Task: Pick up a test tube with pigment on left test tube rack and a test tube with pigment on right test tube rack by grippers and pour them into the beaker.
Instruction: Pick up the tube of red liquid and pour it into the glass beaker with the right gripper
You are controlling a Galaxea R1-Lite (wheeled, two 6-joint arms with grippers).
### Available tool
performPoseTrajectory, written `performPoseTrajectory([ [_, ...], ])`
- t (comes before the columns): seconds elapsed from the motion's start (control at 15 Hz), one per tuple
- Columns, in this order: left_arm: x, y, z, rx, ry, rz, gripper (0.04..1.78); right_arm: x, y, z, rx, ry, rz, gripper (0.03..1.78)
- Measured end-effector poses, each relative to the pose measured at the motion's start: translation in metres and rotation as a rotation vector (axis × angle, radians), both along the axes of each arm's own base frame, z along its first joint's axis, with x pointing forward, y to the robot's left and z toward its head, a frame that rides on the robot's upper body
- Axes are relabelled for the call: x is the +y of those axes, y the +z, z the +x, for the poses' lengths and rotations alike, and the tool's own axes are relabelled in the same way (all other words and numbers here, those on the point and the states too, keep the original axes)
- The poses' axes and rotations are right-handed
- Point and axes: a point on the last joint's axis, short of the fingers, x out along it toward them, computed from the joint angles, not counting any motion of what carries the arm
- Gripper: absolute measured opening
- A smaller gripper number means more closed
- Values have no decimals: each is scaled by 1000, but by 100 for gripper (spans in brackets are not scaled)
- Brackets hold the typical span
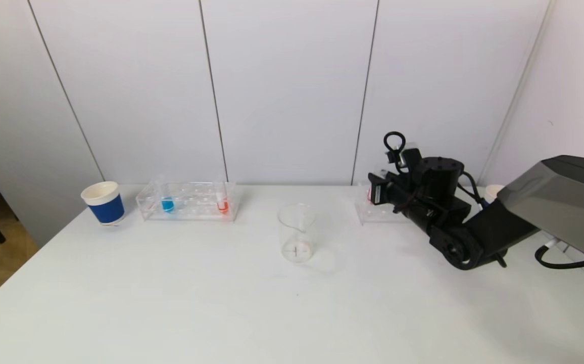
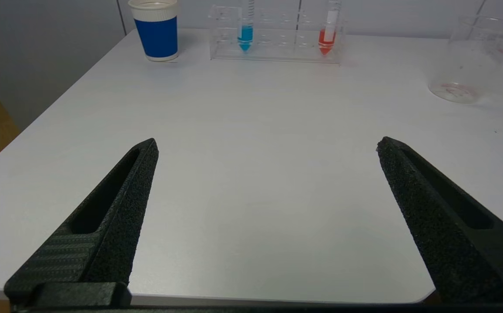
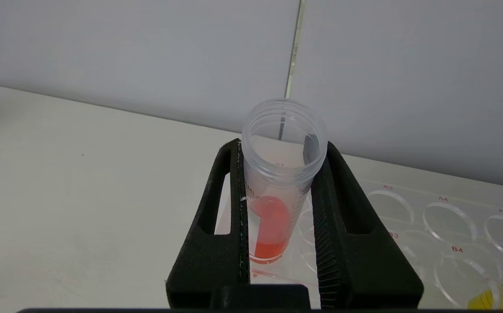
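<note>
Right pincer (image 3: 277, 204) clamps the red test tube (image 3: 277, 191) at the right rack (image 3: 451, 226).
Upright keeps pigment in; left pincer (image 2: 266, 208) waits wide, empty.

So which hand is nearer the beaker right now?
Right. The right hand is at the right rack, shut on a red tube, just beside the beaker. The left hand hangs open over the table's near edge, farther off.
</note>
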Motion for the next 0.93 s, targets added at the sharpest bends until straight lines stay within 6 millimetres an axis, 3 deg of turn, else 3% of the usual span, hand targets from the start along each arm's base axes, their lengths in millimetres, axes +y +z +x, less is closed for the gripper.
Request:
performPoseTrajectory([
  [0.93, 0, 0, 0, 0, 0, 0, 176, -4, 56, -15, -55, 6, 12, 48],
])
